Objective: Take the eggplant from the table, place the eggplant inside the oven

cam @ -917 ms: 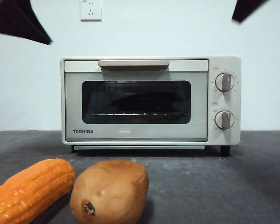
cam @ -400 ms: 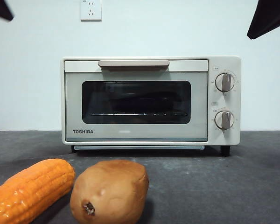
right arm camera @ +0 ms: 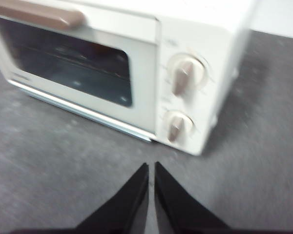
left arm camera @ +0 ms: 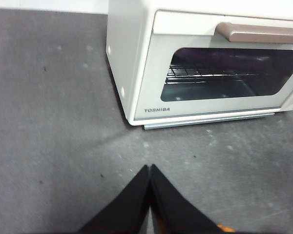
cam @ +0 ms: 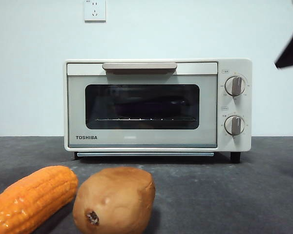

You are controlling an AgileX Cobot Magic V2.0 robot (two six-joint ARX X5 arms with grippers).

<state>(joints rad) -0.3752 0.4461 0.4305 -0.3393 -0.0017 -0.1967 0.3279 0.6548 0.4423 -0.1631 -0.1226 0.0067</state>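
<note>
The cream-white Toshiba oven [cam: 156, 105] stands at the back of the dark grey table [cam: 224, 195] with its door shut. Behind the glass a dim purplish shape [left arm camera: 224, 57] lies over the wire rack; I cannot tell whether it is the eggplant. No eggplant shows on the table. My left gripper [left arm camera: 150, 168] is shut and empty, hovering over bare table in front of the oven's left corner [left arm camera: 136, 97]. My right gripper [right arm camera: 151, 166] is shut and empty, in front of the two knobs [right arm camera: 183, 78]. In the front view only a black tip [cam: 290, 48] shows at the right edge.
An orange corn cob [cam: 31, 197] and a brown potato [cam: 115, 200] lie side by side at the front left of the table. A wall socket [cam: 95, 9] sits on the white wall above the oven.
The black arm tip at the top left has left the front view. The one at the top right has drawn away to the right edge. The oven, corn and potato have not moved.
</note>
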